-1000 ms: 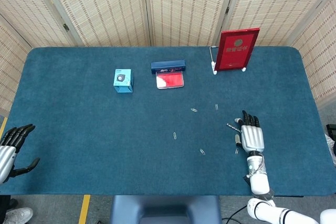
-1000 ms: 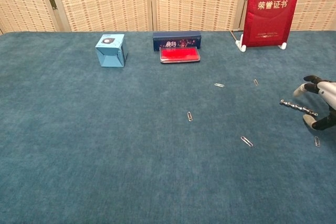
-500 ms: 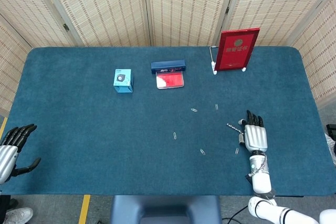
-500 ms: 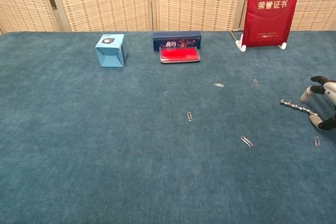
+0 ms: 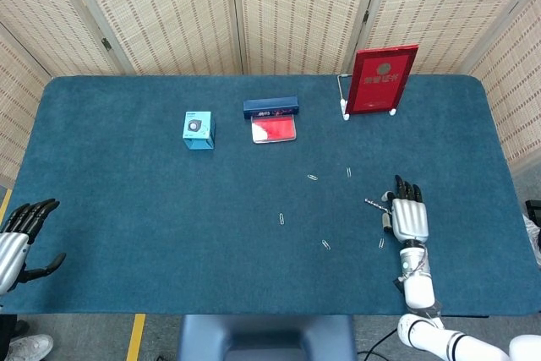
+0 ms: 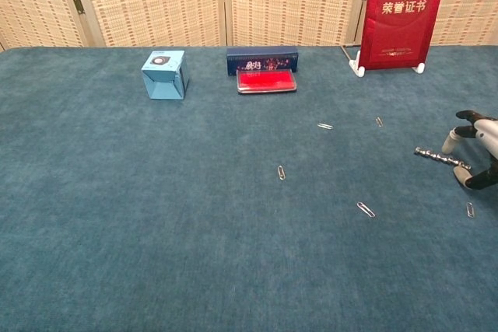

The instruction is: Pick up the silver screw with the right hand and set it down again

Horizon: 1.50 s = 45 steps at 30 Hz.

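Screw (image 6: 440,158) lies just left of the right hand (image 5: 408,219); box (image 5: 199,129) far left.

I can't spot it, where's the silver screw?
The silver screw is far right in the chest view, at the right hand, with a paperclip nearby.

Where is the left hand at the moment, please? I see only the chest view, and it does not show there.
Observer: In the head view the left hand sits at the left edge of the table, toward the near corner, fingers apart and holding nothing.
Operator: Thank you. My frame cuts off the right hand; how does it lie?
Observer: The whole right hand is over the table, back up, fingers pointing toward the far edge. The silver screw sticks out from under its inner side. From above I cannot tell whether the fingers grip it.
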{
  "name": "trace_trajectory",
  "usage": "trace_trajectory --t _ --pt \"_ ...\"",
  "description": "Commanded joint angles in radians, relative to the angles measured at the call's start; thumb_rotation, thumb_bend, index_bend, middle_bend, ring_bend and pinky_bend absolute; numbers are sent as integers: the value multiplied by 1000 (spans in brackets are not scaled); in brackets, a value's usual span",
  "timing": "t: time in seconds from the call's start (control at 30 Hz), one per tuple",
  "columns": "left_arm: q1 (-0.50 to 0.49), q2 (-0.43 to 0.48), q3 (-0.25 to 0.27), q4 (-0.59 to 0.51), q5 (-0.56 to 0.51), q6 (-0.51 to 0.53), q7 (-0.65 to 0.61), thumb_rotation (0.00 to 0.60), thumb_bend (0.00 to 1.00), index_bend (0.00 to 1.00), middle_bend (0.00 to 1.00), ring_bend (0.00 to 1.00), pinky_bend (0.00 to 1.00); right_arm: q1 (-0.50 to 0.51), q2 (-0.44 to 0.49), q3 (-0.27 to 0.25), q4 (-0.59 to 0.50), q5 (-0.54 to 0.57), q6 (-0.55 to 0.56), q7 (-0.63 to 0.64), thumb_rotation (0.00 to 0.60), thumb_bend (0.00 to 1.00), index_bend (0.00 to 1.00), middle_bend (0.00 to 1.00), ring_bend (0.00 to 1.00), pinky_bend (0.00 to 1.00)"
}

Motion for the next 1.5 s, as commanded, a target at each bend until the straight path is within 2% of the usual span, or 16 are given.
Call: trace_trajectory --t 0.03,0.27,0.53,1.13,1.37,1.5 --pt "0 0 0 0 -1 0 -1 600 358 0 104 98 42 0 -2 -3 2 -11 -2 18 600 499 384 0 0 0" --pt "-3 -1 -1 4 -4 -6 -4 600 358 0 104 98 44 -3 -9 -2 15 -29 13 36 600 499 478 0 0 0" --pt "-6 -2 -1 3 -8 -12 2 600 358 0 104 98 44 -11 -20 0 32 -46 39 52 600 499 528 0 0 0" --pt "-8 -3 -1 0 -15 -21 9 600 358 0 104 99 45 -17 -28 -1 40 -44 37 32 600 499 549 0 0 0" --pt "-8 -4 -1 0 -13 -19 12 600 358 0 104 99 45 -23 -46 16 58 -66 86 61 600 499 689 66 34 0" --pt "-8 -5 -1 1 -12 -18 12 600 358 0 104 98 45 -27 -44 23 55 -85 112 79 600 499 711 84 43 0"
